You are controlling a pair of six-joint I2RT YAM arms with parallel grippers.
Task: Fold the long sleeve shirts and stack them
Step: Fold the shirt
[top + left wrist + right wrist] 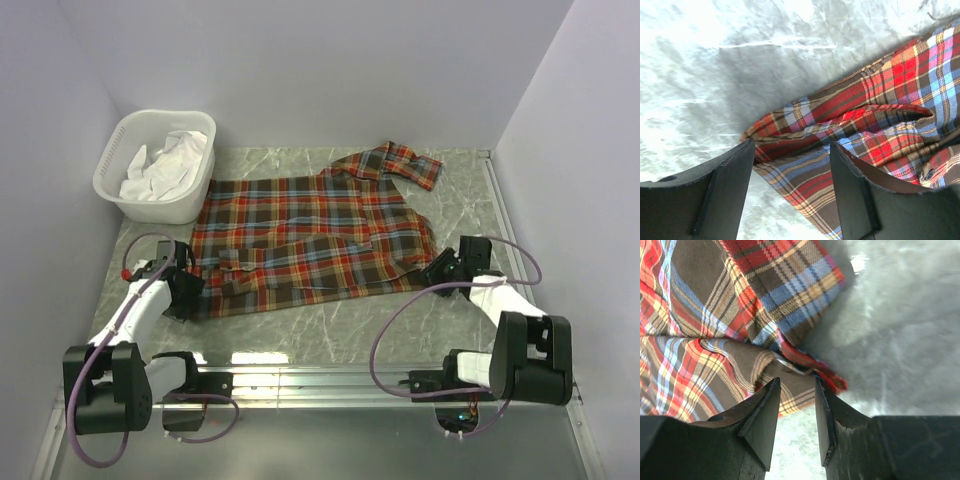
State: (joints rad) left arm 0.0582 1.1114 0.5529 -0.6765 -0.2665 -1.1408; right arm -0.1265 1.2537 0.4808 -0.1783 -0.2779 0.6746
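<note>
One plaid long sleeve shirt in red, orange, blue and brown lies across the marble table, a sleeve folded over its front and the other sleeve reaching toward the back. My left gripper is at its near left corner. In the left wrist view the jaws stand wide apart, a folded corner of the shirt lying between and beyond the fingertips. My right gripper is at the shirt's near right edge. Its jaws are parted, bare table showing in the gap and the shirt's hem at the tips.
A white laundry basket with white cloth in it stands at the back left, touching the shirt's far left corner. Walls close in the table on the left, back and right. A metal rail runs along the near edge.
</note>
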